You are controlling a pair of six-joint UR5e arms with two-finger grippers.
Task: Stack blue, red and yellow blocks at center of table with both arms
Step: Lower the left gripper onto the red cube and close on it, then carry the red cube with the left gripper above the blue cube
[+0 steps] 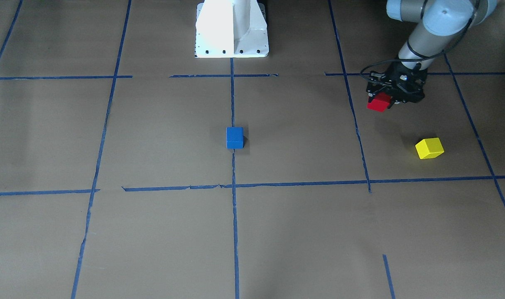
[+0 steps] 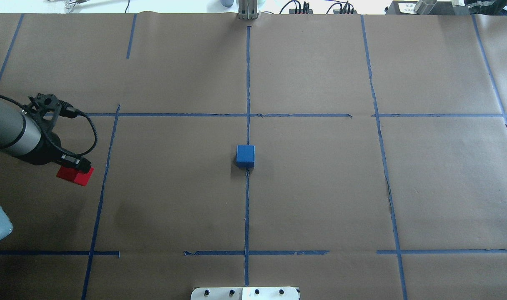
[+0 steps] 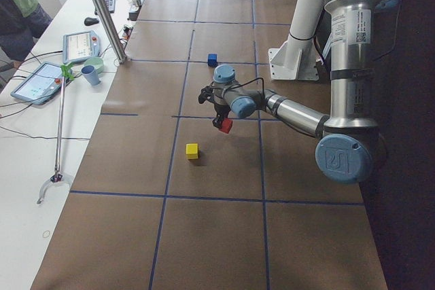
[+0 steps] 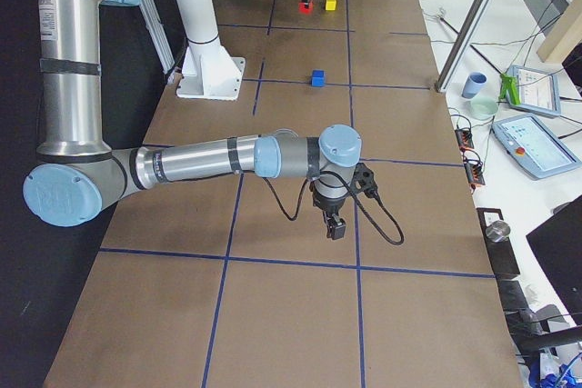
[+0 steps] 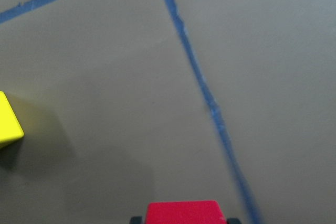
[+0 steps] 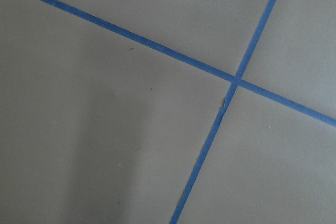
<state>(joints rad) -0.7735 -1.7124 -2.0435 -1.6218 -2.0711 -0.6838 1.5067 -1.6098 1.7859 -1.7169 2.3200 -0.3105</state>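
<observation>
My left gripper point(image 1: 384, 99) is shut on the red block point(image 1: 378, 104) and holds it a little above the table on my left side; the block also shows in the overhead view point(image 2: 75, 176) and at the bottom of the left wrist view point(image 5: 184, 212). The yellow block point(image 1: 429, 148) lies on the table near it, further from my base, and shows at the left edge of the left wrist view point(image 5: 8, 121); in the overhead view it is hidden. The blue block point(image 2: 245, 156) sits on the centre tape line. My right gripper point(image 4: 336, 224) hovers over bare table far to my right; I cannot tell if it is open or shut.
Blue tape lines point(image 2: 247, 83) divide the brown paper table into squares. My white base point(image 1: 231, 29) stands at the table's near edge. Beyond the far edge are a metal post point(image 3: 102, 11), tablets point(image 3: 81, 45) and a cup point(image 3: 91, 74).
</observation>
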